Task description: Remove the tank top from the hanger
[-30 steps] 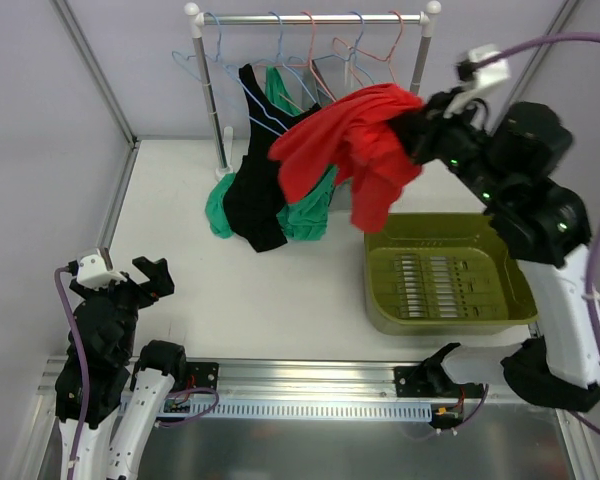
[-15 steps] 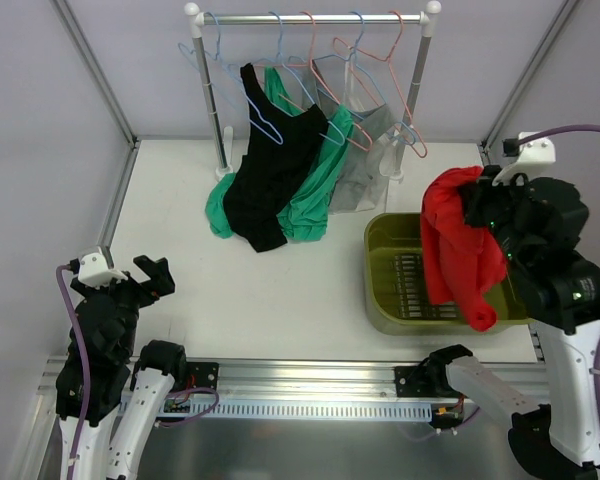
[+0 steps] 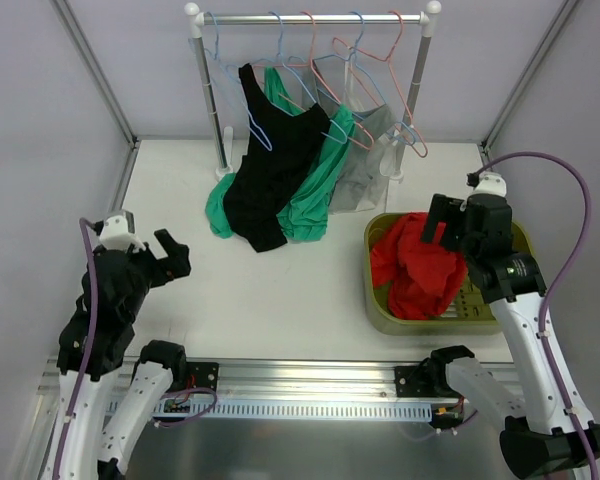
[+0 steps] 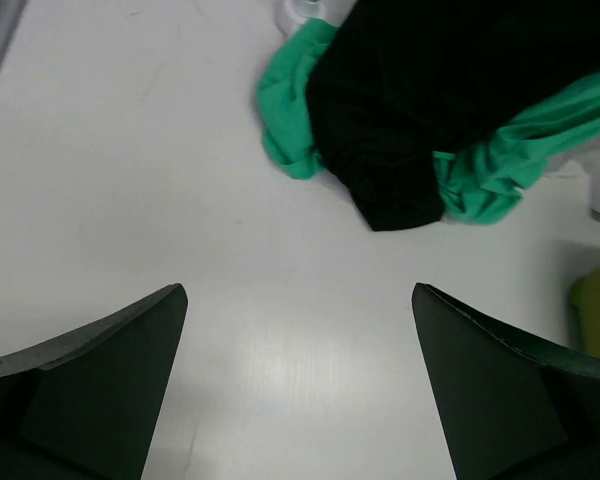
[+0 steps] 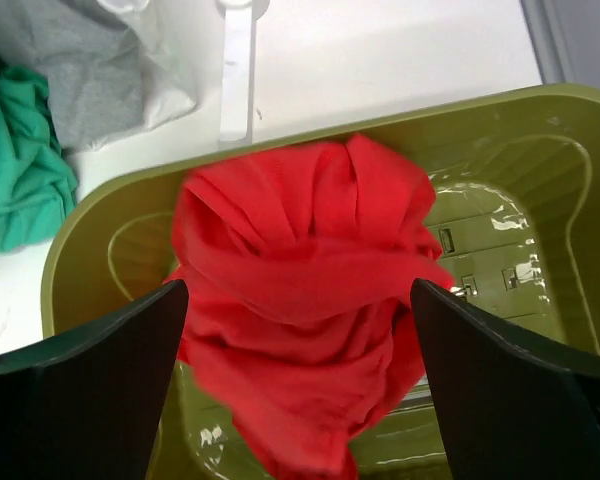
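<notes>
The right tool (image 5: 298, 290) gapes wide, empty. Directly beneath it the red tank top (image 5: 300, 230) lies heaped in the green basket (image 5: 480, 100), off its hanger, so removal looks done. The left tool (image 4: 300, 300) is also wide, above the table (image 4: 130, 150).

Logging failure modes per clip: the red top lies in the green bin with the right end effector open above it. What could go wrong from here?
The red tank top is heaped at one end of the bin and lies inside the rim there. The right end effector hangs open close above the heap. On lifting away, a finger could snag a fold and drag the top back out.
</notes>
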### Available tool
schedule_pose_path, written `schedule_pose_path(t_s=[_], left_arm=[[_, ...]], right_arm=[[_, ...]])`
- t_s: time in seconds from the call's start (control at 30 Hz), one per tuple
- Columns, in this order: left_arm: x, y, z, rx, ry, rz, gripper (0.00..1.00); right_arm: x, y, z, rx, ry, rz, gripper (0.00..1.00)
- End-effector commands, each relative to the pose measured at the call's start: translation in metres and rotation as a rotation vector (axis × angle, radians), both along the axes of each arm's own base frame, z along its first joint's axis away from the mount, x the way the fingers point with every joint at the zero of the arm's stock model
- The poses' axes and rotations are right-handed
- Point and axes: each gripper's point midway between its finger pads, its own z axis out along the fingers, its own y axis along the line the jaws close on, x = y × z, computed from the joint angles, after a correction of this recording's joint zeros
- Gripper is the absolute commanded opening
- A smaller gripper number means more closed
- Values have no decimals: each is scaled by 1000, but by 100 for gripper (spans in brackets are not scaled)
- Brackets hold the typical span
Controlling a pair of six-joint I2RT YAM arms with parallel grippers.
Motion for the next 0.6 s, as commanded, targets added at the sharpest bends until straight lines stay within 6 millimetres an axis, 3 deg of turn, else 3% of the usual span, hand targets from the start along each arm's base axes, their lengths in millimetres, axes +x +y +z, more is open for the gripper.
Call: schedule_pose_path(t_s=[0.0,0.1,0.17,0.27,0.3,0.33,0.37,0.47,0.5,0.57], left_arm=[[11,-51,56,-164,-51,-219,99],[29,-66,90,-220,-52,-256,99],[43,-73,103,-229,-41,-273,99],[73,-98,125,-186,-25,-298,99],[89,-111,142,-159,-40,-301,99],[94,-130,152,-113,-58,-327,99],[113,-149,172,-110,-76,-346,99],[145,-177,193,-125,-95,-370,99],[172,-193,200,-128,-99,-368,99],[198,-213,207,-139,-114,-391,98]], right_arm=[[6,-15,35,55,-153,-132,99],[-10,-24,60,58,-227,-163,99],[-18,-26,72,74,-270,-168,99],[-26,-17,83,129,-316,-118,100],[-26,-3,83,161,-308,-44,99],[-25,6,82,179,-300,-1,100],[-24,15,81,201,-291,38,99],[-26,52,74,312,-251,213,99],[-30,66,72,353,-238,278,99],[-33,76,62,411,-222,306,99]])
